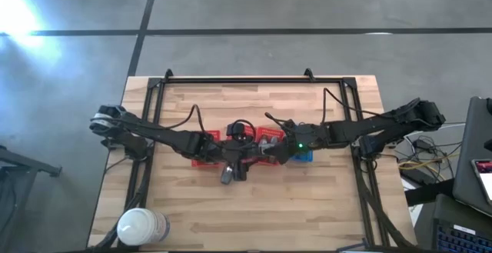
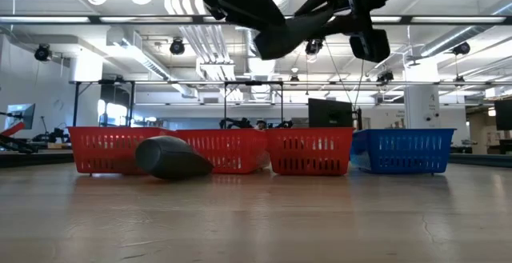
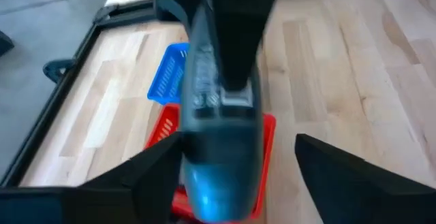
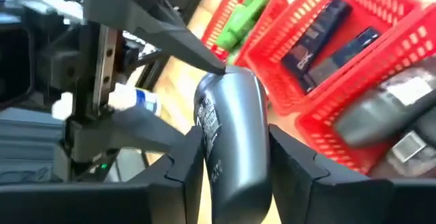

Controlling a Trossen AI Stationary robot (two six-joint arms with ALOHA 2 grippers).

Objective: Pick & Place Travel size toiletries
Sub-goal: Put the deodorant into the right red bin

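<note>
A silver-grey toiletry tube [image 4: 231,135] hangs in the air between my two grippers, above the baskets at mid-table. My right gripper [image 4: 235,135] is shut on it. My left gripper [image 3: 238,142] is open, with a finger on either side of the tube's other end [image 3: 218,163]. Another grey tube [image 1: 228,174] lies on its side on the table, just in front of the red baskets [image 2: 172,157]. Green tubes [image 4: 242,16] and dark tubes [image 4: 327,33] lie in red baskets, and two grey ones lie in a third. My right gripper pinches the tube's body [image 4: 262,149] between its two fingers, which lie along the tube's two sides and slant downward. The tube points away from it toward my left gripper and is lifted clear of table and baskets. My left gripper has one finger [image 3: 157,166] close against the tube's side; I cannot tell whether it touches.
Three red mesh baskets [image 2: 308,151] and a blue one [image 2: 404,151] stand in a row across mid-table. A large white roll [image 1: 142,226] lies at the near left corner. A black frame [image 1: 231,80] runs around the tabletop.
</note>
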